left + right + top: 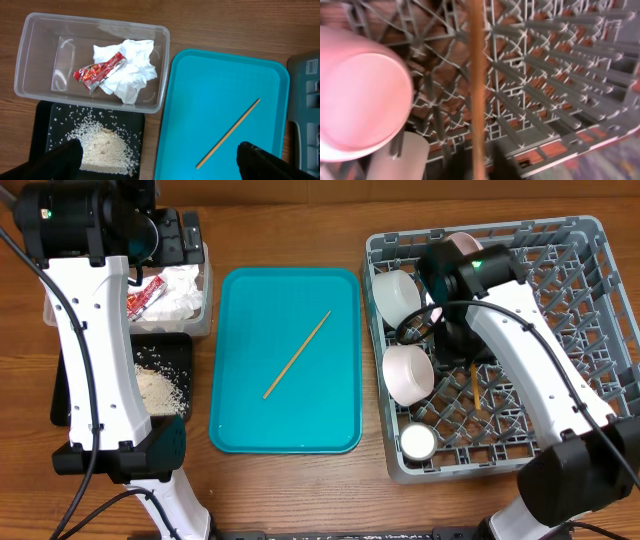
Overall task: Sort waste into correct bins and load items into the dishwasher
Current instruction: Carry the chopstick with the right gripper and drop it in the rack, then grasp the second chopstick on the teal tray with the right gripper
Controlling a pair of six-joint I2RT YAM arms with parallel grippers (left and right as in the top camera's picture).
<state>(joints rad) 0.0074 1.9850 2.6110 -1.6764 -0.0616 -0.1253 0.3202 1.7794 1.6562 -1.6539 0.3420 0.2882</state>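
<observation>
**One chopstick going in, one waiting**

Overhead: your right gripper (pixel 465 355) is hovering over the middle of the grey dish rack (pixel 600 240). The other chopstick (pixel 297 355) is lying centre-frame on the teal tray (pixel 240 420).

Left wrist: your left gripper (pixel 160 152) is gaping wide and empty. The tissue (pixel 131 70) and wrapper (pixel 99 71) are sitting in the clear tub (pixel 30 60), upper left.

Right wrist: you appear to be letting go of the wooden chopstick (pixel 478 75) upright at centre-frame, likely to leave it between the pegs.

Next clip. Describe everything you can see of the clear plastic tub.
The clear tub is a see-through plastic rectangle with rounded corners, a thickened rim and no lid, standing upright on the wooden table. Inside lie a crumpled white tissue and, resting on it, a red snack wrapper; the rest of its floor is bare. Its near edge meets the black tray holding rice. One corner sits close to the teal tray; contact there is unclear.
</observation>
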